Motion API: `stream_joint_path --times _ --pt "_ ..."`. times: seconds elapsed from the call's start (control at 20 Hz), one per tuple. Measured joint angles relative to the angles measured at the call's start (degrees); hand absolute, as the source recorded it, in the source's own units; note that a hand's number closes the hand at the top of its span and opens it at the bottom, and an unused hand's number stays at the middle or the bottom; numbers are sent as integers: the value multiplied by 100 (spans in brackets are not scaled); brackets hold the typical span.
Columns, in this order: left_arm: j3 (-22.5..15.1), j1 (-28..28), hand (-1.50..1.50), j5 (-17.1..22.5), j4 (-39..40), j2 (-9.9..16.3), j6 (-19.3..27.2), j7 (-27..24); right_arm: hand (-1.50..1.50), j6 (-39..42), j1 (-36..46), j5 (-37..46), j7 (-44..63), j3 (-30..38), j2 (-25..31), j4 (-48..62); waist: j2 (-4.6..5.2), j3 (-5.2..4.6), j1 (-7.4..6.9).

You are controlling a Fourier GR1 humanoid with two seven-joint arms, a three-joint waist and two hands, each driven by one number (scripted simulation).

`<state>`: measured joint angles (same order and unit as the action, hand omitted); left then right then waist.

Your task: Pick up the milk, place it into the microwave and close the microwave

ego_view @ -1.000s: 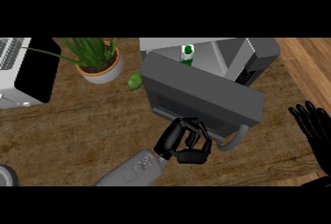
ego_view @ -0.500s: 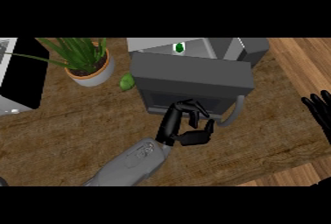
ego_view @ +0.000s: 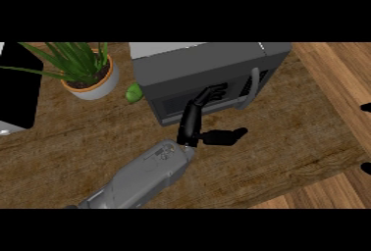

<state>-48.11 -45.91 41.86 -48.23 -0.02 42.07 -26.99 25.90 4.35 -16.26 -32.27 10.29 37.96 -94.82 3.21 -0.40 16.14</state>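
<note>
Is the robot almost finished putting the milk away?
Nearly. No milk shows on the counter, so it is probably inside, though that is hidden. The microwave door looks shut or almost shut, and the left hand has straight fingers against its front by the handle. What is left: making sure the door is closed.

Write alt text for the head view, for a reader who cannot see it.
The robot's left hand reaches up with straight fingers against the door of a grey microwave on a wooden counter, beside the door's handle. A potted plant stands left of the microwave, with a green object between them. Only dark bits of the right hand show at the right edge.
</note>
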Motion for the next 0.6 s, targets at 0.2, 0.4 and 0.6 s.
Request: stream_joint_path --times 0.2,0.4,0.6 --pt "1 14 -150 300 -108 -2 112 -134 150 -200 211 297 -53 157 186 -49 48 2 9" --pt "-25 -9 -150 552 -152 -1 193 -266 150 -301 380 464 -58 238 316 -47 88 6 14" --pt "-92 -87 -150 740 -138 0 221 -387 150 -375 550 568 -45 273 388 10 135 12 -11"
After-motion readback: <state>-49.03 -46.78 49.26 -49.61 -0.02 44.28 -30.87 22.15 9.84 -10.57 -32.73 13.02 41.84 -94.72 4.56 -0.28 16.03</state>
